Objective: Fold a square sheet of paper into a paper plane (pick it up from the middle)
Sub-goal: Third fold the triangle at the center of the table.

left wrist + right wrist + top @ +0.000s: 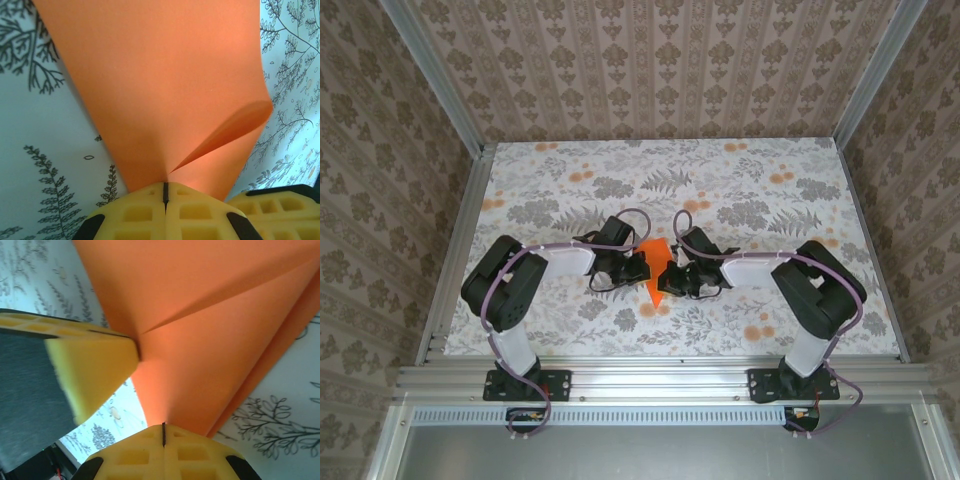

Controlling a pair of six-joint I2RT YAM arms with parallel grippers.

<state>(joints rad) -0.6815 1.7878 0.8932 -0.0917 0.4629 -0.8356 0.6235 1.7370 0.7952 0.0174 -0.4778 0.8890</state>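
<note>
Clearly, left pincer (165, 189) and right pincer (163, 427) clamp the square sheet of paper (655, 272) between them.

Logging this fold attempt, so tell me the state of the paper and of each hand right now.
orange paper: creased, partly folded, pinched between both hands.
left hand: shut on the orange paper.
right hand: shut on the orange paper.

The square sheet of paper (657, 272), bright orange, is partly folded into a tapering pointed shape with diagonal creases and one curling flap (235, 125), seemingly lifted above the counter's (570, 190) middle.
</note>
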